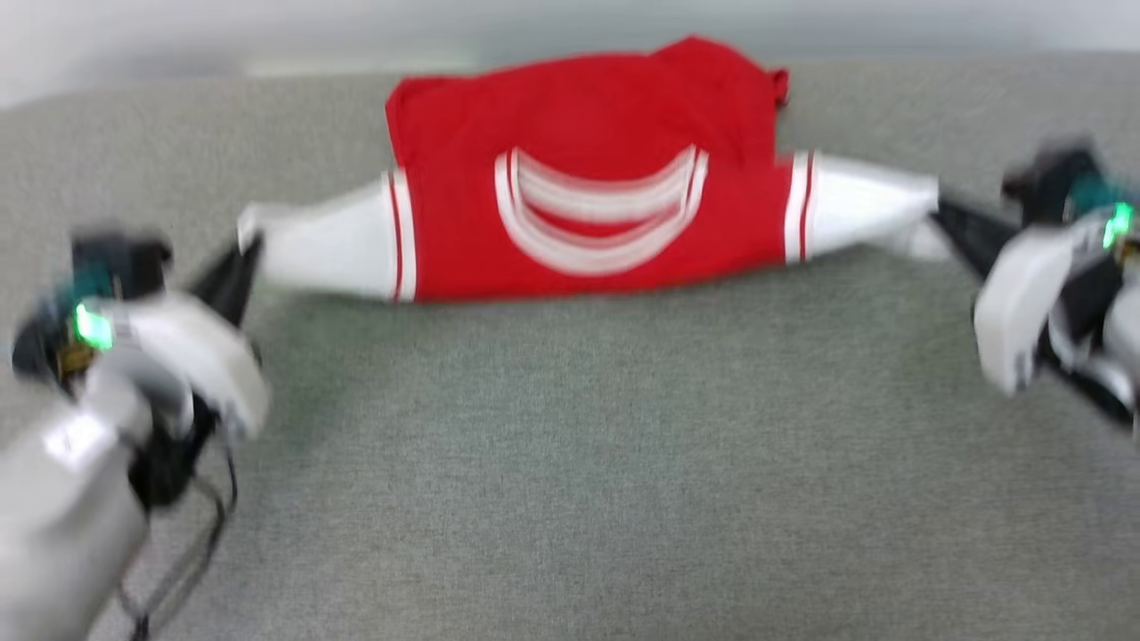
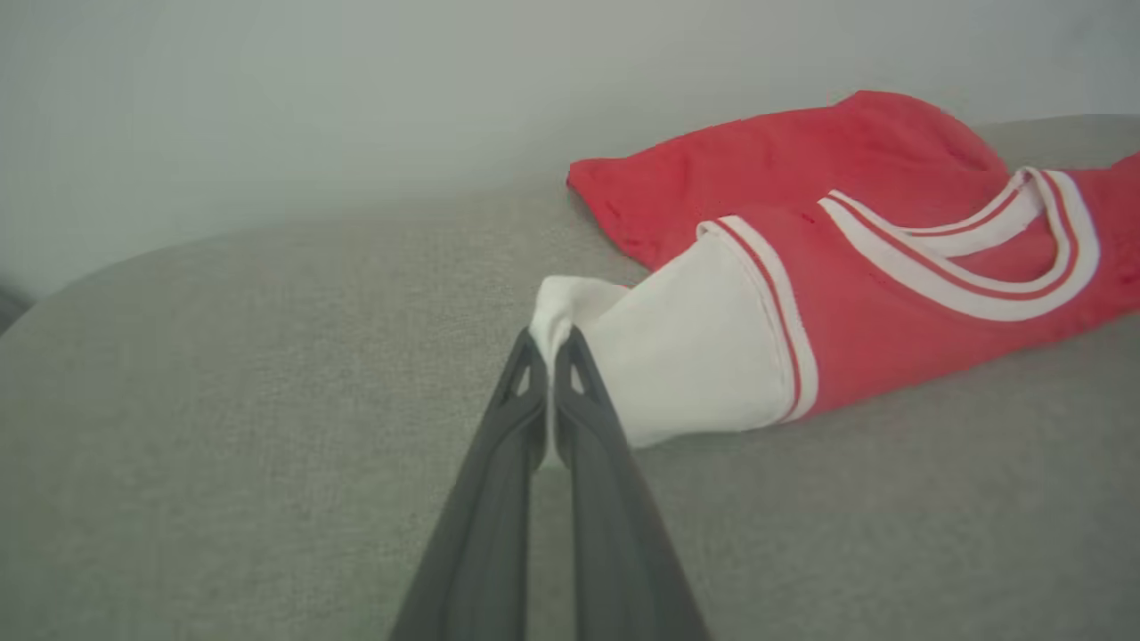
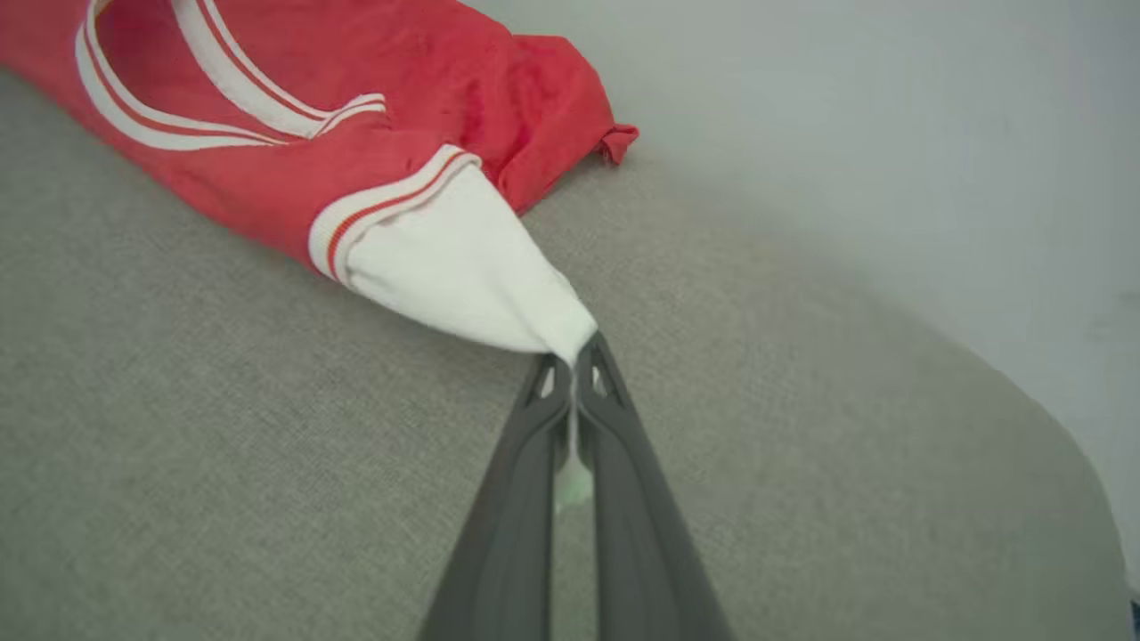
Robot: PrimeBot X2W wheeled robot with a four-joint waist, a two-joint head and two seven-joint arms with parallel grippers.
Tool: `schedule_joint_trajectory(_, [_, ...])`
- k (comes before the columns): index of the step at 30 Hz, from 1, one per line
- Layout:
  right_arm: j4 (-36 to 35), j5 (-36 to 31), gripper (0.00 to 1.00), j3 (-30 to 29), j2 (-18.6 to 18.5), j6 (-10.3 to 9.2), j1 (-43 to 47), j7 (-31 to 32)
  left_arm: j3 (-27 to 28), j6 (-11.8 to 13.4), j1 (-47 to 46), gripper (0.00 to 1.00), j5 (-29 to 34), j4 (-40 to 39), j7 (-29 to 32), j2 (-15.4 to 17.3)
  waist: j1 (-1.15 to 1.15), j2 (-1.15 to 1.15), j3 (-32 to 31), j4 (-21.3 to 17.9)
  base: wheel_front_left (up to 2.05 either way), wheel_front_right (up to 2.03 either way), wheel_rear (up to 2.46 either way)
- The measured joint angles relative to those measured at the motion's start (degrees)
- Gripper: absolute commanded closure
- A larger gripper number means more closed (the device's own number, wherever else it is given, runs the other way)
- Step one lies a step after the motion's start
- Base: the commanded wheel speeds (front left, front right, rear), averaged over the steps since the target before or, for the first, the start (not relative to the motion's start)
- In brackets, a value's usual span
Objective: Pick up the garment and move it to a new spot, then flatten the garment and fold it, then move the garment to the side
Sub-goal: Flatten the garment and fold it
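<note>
The left pincer (image 1: 245, 258), at 9 o'clock in the head view, is clamped on the very tip of the white left sleeve (image 1: 329, 245). The jersey (image 1: 606, 178) lies at 12 o'clock on the grey tabletop (image 1: 570, 463), stretched taut, with its far part bunched. The right pincer (image 1: 940, 214), at 3 o'clock, pinches the tip of the right sleeve (image 1: 864, 214) the same way. Both bites look thin. More outward pull could slip a sleeve free, and a lift may leave the body doubled over.

Soft, even, shadowless light; head view smeared by motion blur, wrist views sharper, edges curved.
</note>
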Motion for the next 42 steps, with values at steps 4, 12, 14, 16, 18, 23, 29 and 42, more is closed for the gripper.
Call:
schedule_joint_trajectory(4, [-1.8,2.1,1.0,0.2,-2.3,0.0,7.9,-1.6,0.7,2.7,10.4,1.0,-1.5,-5.2,-0.1,1.9,-0.01,0.0,-2.9,-0.3,0.0,0.0,0.0])
schedule_joint_trajectory(12, [-4.0,4.3,1.0,-4.2,-6.8,0.0,22.9,-3.6,5.5,7.7,28.2,1.0,-3.9,-14.8,-0.2,4.1,-0.01,0.0,-8.2,-0.8,0.0,0.0,0.0])
schedule_joint_trajectory(14, [-4.3,4.5,1.0,-5.6,-7.2,0.01,27.3,-3.8,6.8,8.5,32.0,1.0,-4.7,-16.3,-0.2,4.2,-0.01,0.0,-9.2,-0.8,0.0,0.0,0.0])
schedule_joint_trajectory(16, [-4.7,4.9,1.0,-7.7,-7.3,0.02,31.5,-4.4,7.5,9.0,35.4,1.0,-4.8,-17.4,-0.2,4.3,-0.01,0.0,-10.3,-0.8,0.0,0.0,0.0])
schedule_joint_trajectory(18, [-5.0,5.0,1.0,-9.8,-7.4,0.03,35.7,-5.0,8.4,9.6,39.0,1.0,-5.2,-18.4,-0.2,4.1,-0.01,0.0,-11.2,-0.7,0.0,0.0,0.0])
schedule_joint_trajectory(23, [-6.1,4.1,1.0,-16.5,-7.2,0.03,45.7,-5.8,9.5,10.8,46.4,1.0,-5.2,-20.8,-0.2,4.0,-0.01,0.0,-13.1,-0.3,0.0,0.0,0.0])
schedule_joint_trajectory(29, [-9.9,1.7,1.0,-24.6,-6.1,0.04,55.3,-3.3,11.7,12.0,51.4,1.0,-4.7,-23.1,-0.2,3.3,-0.01,0.0,-13.6,0.2,0.0,0.0,0.0])
schedule_joint_trajectory(42, [-26.7,-10.2,0.0,-45.5,-4.5,-0.01,62.7,7.8,14.8,13.3,50.9,1.0,1.3,-27.2,-0.3,1.8,0.0,0.0,-11.7,1.3,0.0,0.0,0.0])
